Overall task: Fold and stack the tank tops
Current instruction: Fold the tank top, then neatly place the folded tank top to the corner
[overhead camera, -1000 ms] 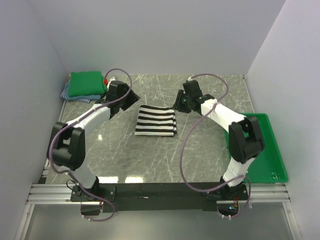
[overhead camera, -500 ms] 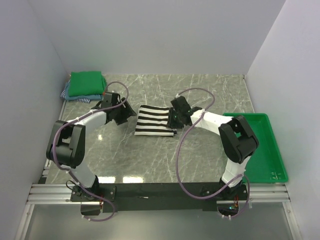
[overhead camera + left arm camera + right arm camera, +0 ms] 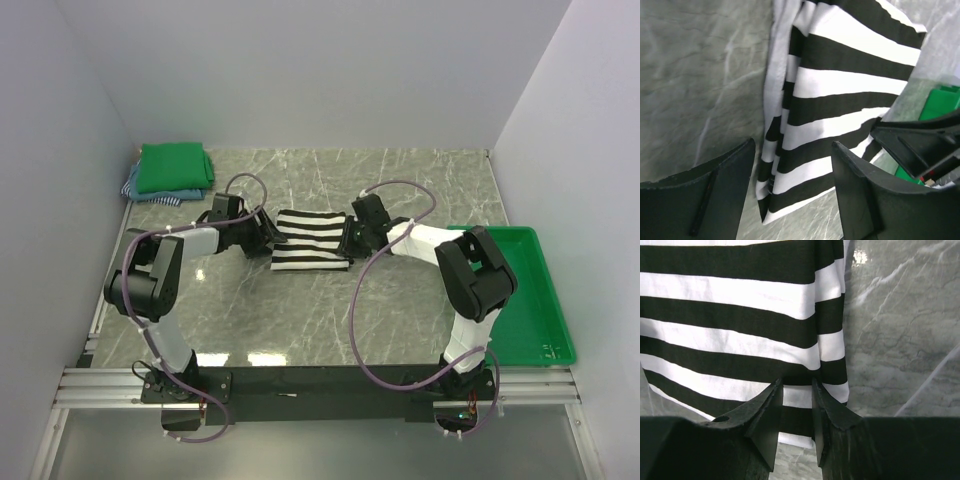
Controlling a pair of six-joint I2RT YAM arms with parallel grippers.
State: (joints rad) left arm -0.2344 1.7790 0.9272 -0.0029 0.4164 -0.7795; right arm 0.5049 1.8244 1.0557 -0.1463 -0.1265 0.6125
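Top view: grey marble table (image 3: pixel 420 190), glossy with glare patches near the front, boxed in by plain white walls (image 3: pixel 300 80). Green tray (image 3: pixel 545 330) sits at the right edge. Striped top (image 3: pixel 312 238) lies mid-table, folded into a flat rectangle. Far left corner holds the stack: green top (image 3: pixel 172 166) on folded blue tops (image 3: pixel 135 188), tucked against the wall.

Both arms reach in low, one at each short end of the striped top. This is probably so that it lifts evenly and the fold holds on the way to the stack.

Left gripper (image 3: pixel 792 145) is at the left edge, fingers (image 3: pixel 725 190) wide and straddling the layered edge, not closed on it. Right gripper (image 3: pixel 796 382) is at the right edge, fingers (image 3: pixel 765 420) narrow with a slim gap over the hem. Can't tell if cloth is pinched there.

Folding looks done; stacking is not.
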